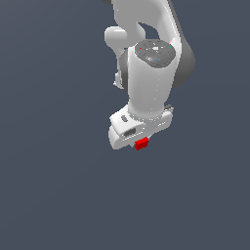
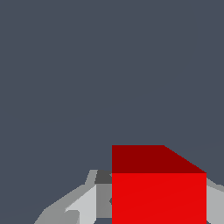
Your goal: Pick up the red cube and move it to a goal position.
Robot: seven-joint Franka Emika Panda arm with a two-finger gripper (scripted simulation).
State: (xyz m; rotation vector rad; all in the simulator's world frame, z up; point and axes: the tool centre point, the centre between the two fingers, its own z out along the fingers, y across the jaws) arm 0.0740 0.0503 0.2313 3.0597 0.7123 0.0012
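- the pincer (image 1: 140, 141) points downward under the white arm (image 1: 149, 83), its fingers closed against the red cube (image 1: 141, 143).
- the red cube peeks out just below the pincer's white body, in the middle of the exterior view.
- in the wrist view the red cube (image 2: 158, 197) sits between grey fingers (image 2: 83, 205), filling the gap.
- around them lies plain dark grey-blue ground (image 1: 53, 195).

We see the arm (image 1: 149, 73) from high above, looking down; our wrist camera sits close behind the red cube (image 2: 158, 192), which both views share.
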